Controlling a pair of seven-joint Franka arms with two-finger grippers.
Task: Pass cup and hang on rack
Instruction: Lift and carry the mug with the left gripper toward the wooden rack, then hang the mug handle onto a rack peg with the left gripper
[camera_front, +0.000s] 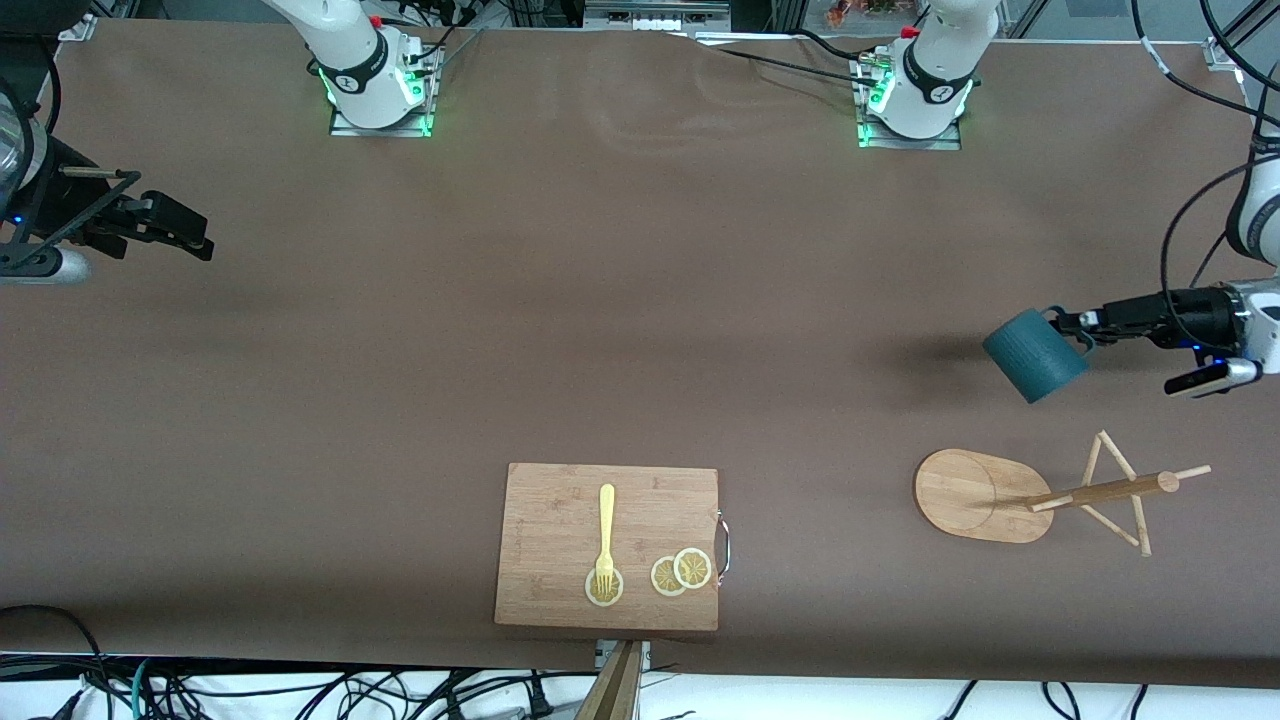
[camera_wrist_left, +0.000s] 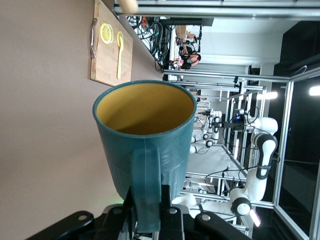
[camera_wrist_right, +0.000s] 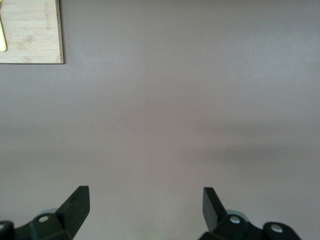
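Note:
The dark teal cup (camera_front: 1034, 354) hangs in the air at the left arm's end of the table. My left gripper (camera_front: 1068, 326) is shut on its loop handle. In the left wrist view the cup (camera_wrist_left: 145, 140) fills the middle, its yellow inside showing, with my left gripper (camera_wrist_left: 148, 200) clamped on the handle. The bamboo rack (camera_front: 1060, 494) stands on the table nearer the front camera than the cup, its pegs free. My right gripper (camera_front: 190, 235) is open and empty, waiting over the right arm's end of the table; it also shows in the right wrist view (camera_wrist_right: 145, 200).
A wooden cutting board (camera_front: 608, 545) with a yellow fork (camera_front: 605, 535) and lemon slices (camera_front: 681, 572) lies at the table's front edge near the middle. The board also shows in the left wrist view (camera_wrist_left: 106, 47) and the right wrist view (camera_wrist_right: 31, 31).

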